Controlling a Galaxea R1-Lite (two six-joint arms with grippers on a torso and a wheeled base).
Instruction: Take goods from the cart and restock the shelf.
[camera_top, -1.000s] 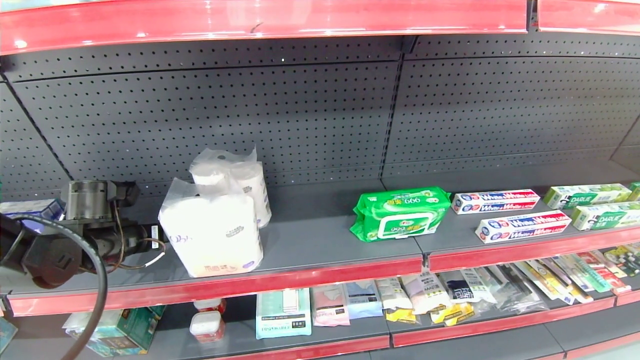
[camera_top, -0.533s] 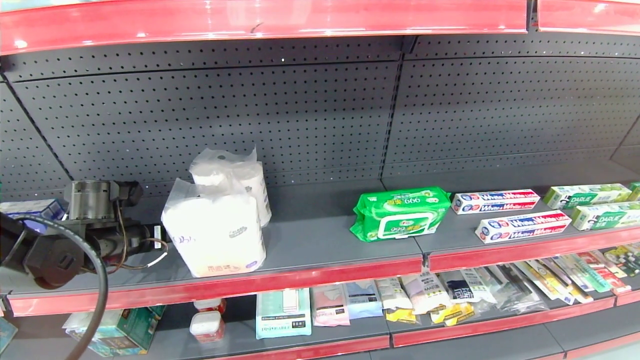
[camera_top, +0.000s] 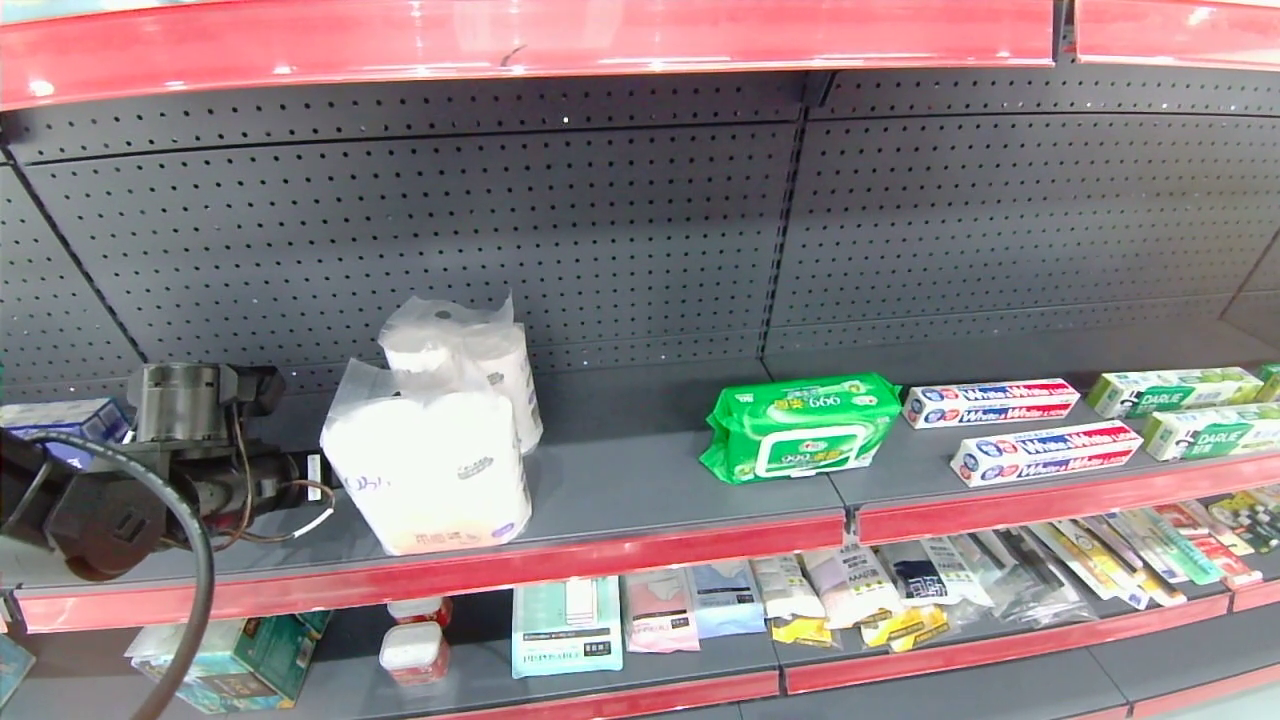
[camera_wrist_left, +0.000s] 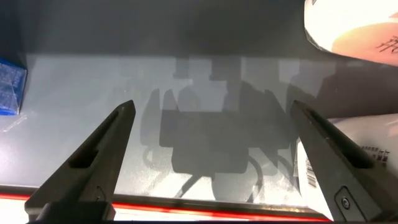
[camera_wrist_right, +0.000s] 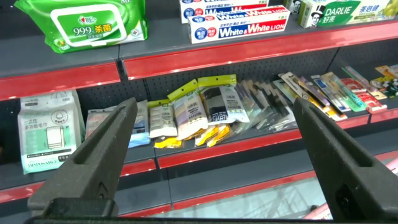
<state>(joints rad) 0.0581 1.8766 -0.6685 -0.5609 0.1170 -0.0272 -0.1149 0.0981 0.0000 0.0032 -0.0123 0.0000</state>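
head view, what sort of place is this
Most likely a shop aisle: a red-edged shelf with a pegboard back, stocked with toothpaste boxes, a wet wipes pack and wrapped paper rolls.

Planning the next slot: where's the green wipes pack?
Head view: green wipes pack lies mid-shelf, right of the tissue rolls, left of the toothpaste boxes.

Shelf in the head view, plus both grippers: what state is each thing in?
left gripper, open, empty.
right gripper, open, empty.
front paper roll pack, upright, wrapped.
rear paper roll pack, upright, wrapped.
wet wipes pack, lying flat, flap shut.
white toothpaste boxes, lying flat.
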